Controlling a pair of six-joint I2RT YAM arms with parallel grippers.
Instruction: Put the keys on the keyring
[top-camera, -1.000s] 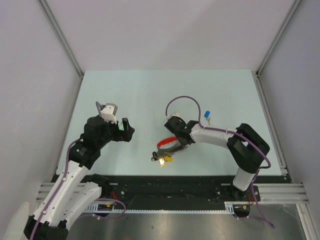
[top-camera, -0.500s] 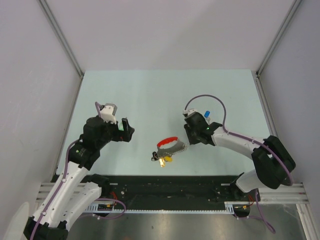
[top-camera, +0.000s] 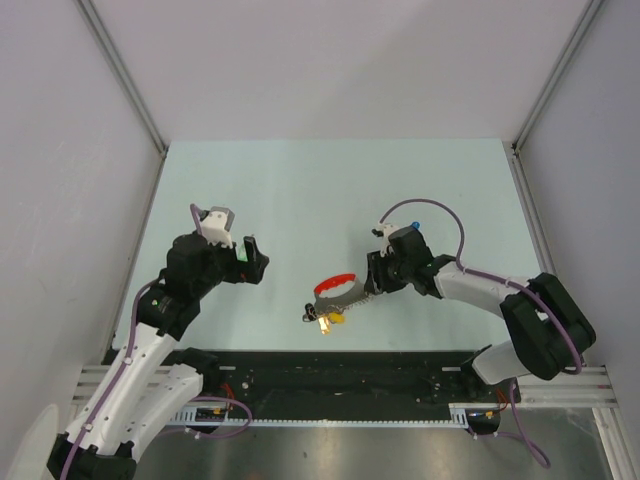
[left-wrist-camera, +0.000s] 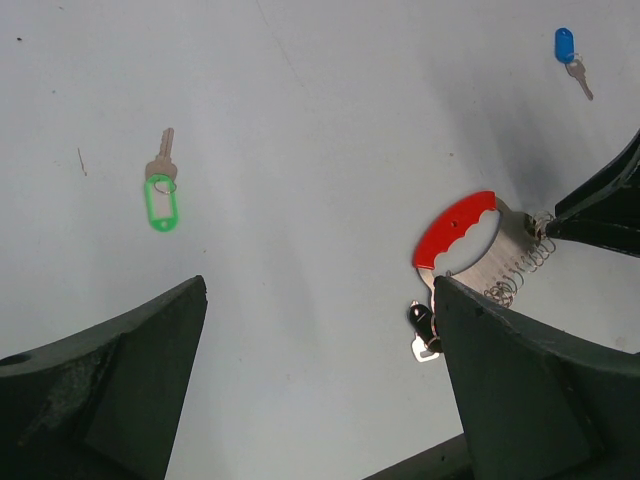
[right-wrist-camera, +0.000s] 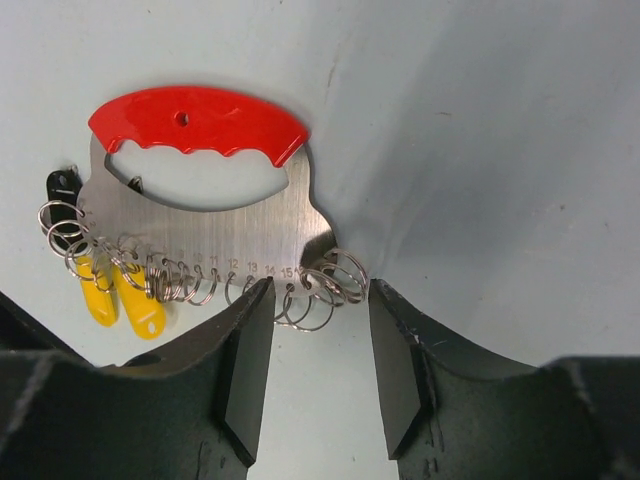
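Keyring (right-wrist-camera: 200, 210): grey numbered plate with red grip, flat on the tabletop (top-camera: 300, 190), near the middle. It holds two yellow-tagged keys (right-wrist-camera: 120, 295) and a black tag (right-wrist-camera: 62, 187); most split rings are empty.
Right claw (right-wrist-camera: 320, 300): part open, straddling the end rings, clamping nothing; probably lining up to pin the plate.
Left claw (left-wrist-camera: 320, 285): spread wide, empty, hovering.
Green-tagged key (left-wrist-camera: 160, 195), blue-tagged key (left-wrist-camera: 567, 50): loose, well apart from the plate, neither threaded.

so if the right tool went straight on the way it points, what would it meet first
Probably the wire rings along the keyring edge, just ahead of the right tool; depth is unclear.
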